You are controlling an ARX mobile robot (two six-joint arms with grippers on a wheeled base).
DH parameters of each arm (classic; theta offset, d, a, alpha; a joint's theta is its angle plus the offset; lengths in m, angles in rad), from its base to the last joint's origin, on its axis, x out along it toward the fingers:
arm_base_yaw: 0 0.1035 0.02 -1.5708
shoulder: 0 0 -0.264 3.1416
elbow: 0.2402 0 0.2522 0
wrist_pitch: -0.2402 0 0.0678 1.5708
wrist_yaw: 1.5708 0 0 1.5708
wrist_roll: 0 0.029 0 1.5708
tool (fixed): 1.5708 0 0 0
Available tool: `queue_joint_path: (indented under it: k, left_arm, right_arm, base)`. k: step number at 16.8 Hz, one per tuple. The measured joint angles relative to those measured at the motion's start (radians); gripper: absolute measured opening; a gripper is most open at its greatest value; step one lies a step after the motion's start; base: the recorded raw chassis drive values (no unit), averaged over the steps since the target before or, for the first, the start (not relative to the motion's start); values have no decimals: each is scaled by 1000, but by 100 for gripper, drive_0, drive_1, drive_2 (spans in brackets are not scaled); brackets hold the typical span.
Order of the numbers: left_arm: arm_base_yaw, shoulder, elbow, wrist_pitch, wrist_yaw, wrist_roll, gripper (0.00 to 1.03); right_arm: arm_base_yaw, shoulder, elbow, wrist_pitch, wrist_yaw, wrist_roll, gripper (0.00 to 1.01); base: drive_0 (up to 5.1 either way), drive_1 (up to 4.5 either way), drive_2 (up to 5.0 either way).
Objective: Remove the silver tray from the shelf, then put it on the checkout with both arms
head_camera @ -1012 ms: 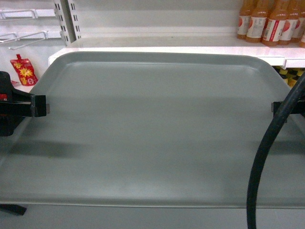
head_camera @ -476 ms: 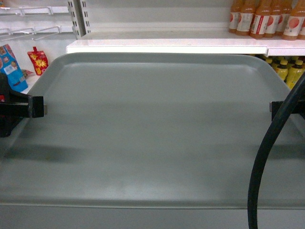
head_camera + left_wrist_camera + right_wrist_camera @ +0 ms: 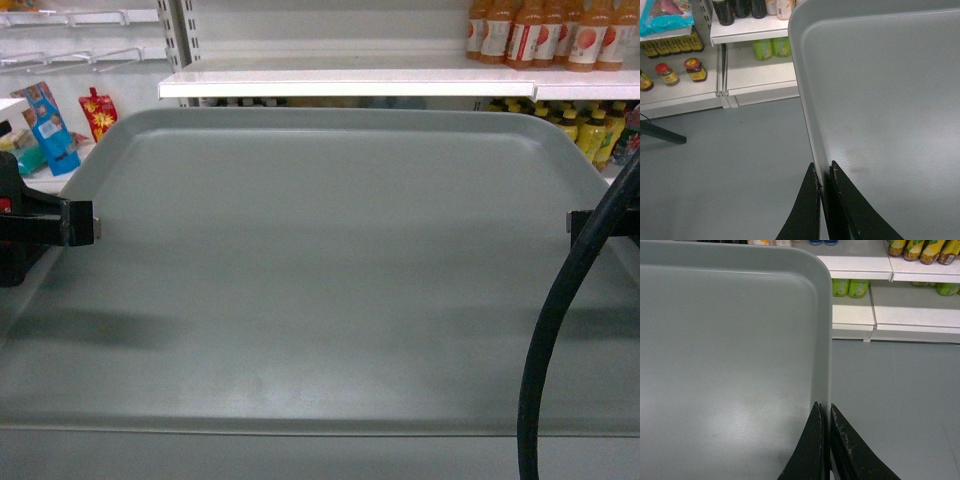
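The silver tray (image 3: 330, 270) fills most of the head view, held level in the air in front of the white shelf (image 3: 360, 85). My left gripper (image 3: 90, 222) is shut on its left rim and my right gripper (image 3: 572, 222) is shut on its right rim. The left wrist view has the tray (image 3: 890, 100) above grey floor, with the left gripper (image 3: 824, 172) pinching the rim between its fingers. From the right wrist, the tray (image 3: 730, 340) has its edge clamped by the right gripper (image 3: 824, 410). The checkout is out of view.
A thick black cable (image 3: 560, 320) hangs across the right of the head view. Orange drink bottles (image 3: 540, 35) stand on the upper shelf and yellow bottles (image 3: 590, 130) below it. Snack packs (image 3: 50, 125) hang at left. Grey floor (image 3: 730, 165) and a black leg (image 3: 660, 134) lie below.
The shelf edge and bottles have slid upward in the head view, and more snack packs show at left. Both grippers keep their hold on the tray.
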Motion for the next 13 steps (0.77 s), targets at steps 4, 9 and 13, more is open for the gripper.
queue_joint_path:
  k: [4, 9, 13]
  left_arm:
    - [1, 0, 0, -1, 0, 0, 4]
    - [0, 0, 0, 0, 1, 0, 4]
    - [0, 0, 0, 4, 0, 0, 4]
  right_arm:
    - [1, 0, 0, -2, 0, 0, 3]
    - [0, 0, 0, -7, 0, 0, 3]
    - [0, 0, 0, 4, 0, 0, 3]
  base:
    - [15, -412, 443]
    - [12, -417, 440]
    - [3, -426, 432]
